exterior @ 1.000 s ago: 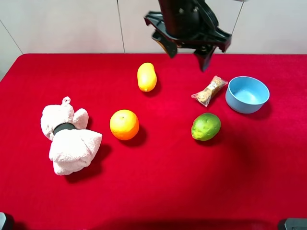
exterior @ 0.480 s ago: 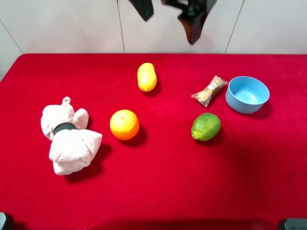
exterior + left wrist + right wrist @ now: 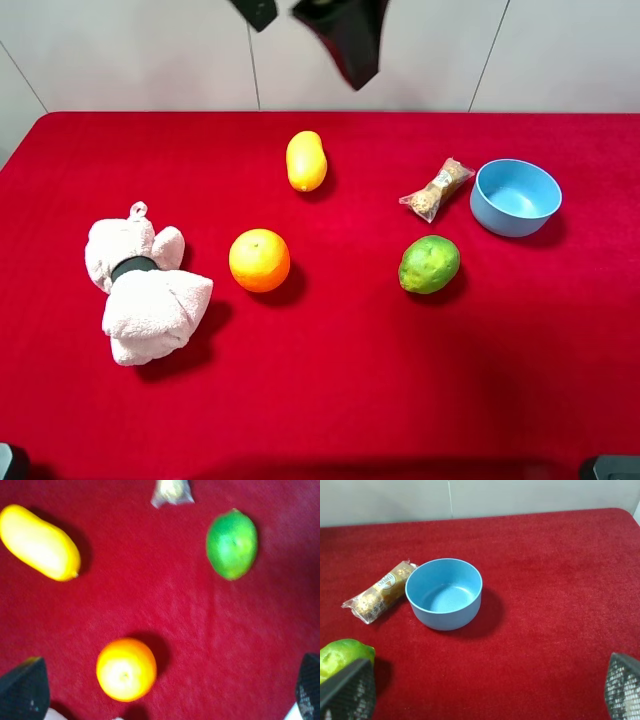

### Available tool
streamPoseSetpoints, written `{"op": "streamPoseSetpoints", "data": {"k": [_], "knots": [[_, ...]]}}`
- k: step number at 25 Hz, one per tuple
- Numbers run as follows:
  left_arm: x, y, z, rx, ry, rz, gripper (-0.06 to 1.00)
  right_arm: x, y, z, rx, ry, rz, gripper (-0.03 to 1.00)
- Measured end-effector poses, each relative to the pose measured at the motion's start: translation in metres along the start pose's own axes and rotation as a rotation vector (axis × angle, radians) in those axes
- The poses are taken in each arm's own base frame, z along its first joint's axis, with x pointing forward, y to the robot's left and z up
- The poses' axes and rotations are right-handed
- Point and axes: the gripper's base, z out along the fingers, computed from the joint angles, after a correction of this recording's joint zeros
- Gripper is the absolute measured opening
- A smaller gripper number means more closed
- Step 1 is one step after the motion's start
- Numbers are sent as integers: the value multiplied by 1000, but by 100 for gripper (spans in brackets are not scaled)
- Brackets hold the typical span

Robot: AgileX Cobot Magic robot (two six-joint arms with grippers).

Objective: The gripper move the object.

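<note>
Fingers point(image 3: 350, 45) risen, seemingly well above packet point(image 3: 437, 189).

You're looking at the left gripper point(image 3: 310, 25) as two black, tapering claw-shaped fingers point(image 3: 350, 40) at the frame's top edge. On your right gripper point(image 3: 485, 692), the finger pads point(image 3: 347, 690) show dark, with a fine cross-hatched mesh texture and pale edges.

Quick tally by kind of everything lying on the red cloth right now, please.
Fruit: 3 – yellow oval fruit, round orange, green lime
Snack packets: 1 – clear plastic packet with yellow-brown contents
Bowls: 1 – light blue round bowl
Towels: 1 – pink plush towel bundle
Total: 6
</note>
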Motion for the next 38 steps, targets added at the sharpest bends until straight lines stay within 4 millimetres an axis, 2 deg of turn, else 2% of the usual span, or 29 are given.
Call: {"op": "streamPoseSetpoints", "data": {"k": [7, 14, 22, 30, 38], "knots": [[44, -2, -32, 4, -19, 4, 98, 0, 0, 0, 0, 0, 0, 69], [98, -4, -58, 5, -45, 1, 99, 0, 0, 0, 0, 0, 0, 69], [155, -3, -92, -17, -147, 8, 99, 0, 0, 0, 0, 1, 0, 69], [194, 6, -98, -98, -180, -11, 99, 0, 0, 0, 0, 1, 0, 69], [250, 21, -96, -236, -215, -235, 99, 0, 0, 0, 0, 1, 0, 69]]}}
